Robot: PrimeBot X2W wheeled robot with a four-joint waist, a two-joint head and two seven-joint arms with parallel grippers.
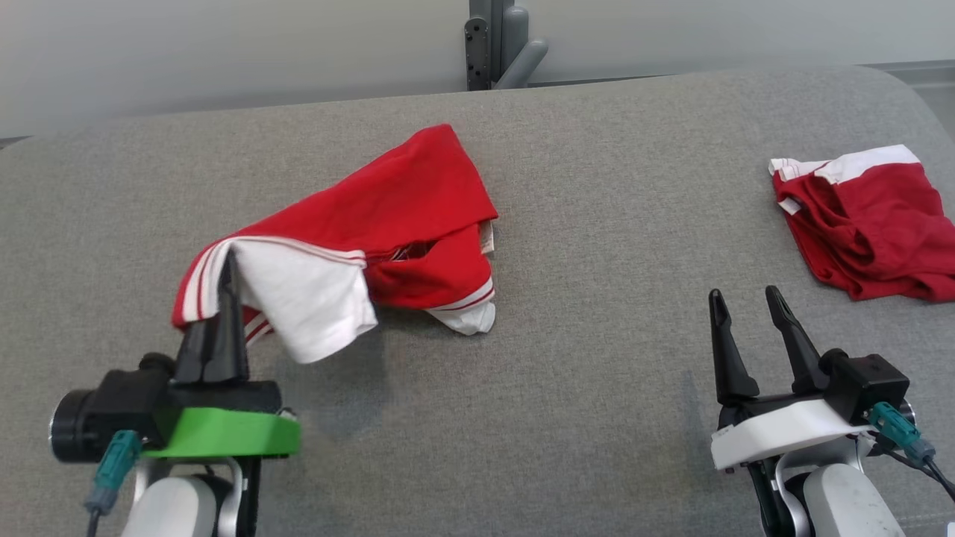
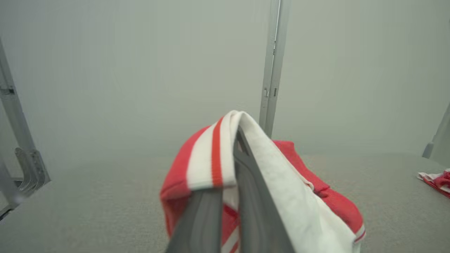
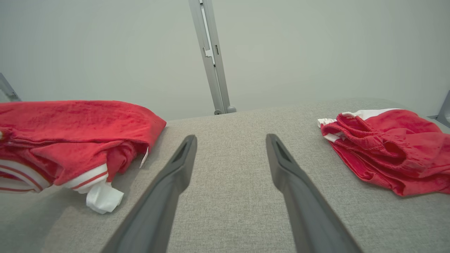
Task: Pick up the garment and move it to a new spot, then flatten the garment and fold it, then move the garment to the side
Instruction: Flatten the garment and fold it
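A red garment with white, red-striped trim lies bunched on the grey table, left of centre. My left gripper is shut on its striped white edge and holds that end raised off the surface, so a white flap hangs down beside the fingers. In the left wrist view the striped cloth drapes over the closed fingers. My right gripper stands open at the lower right, above bare table, with nothing between its fingers. The garment lies to its left.
A second red and white garment lies crumpled at the table's far right edge, also seen in the right wrist view. A grey metal post stands behind the table's back edge. Bare cloth surface stretches between the two garments.
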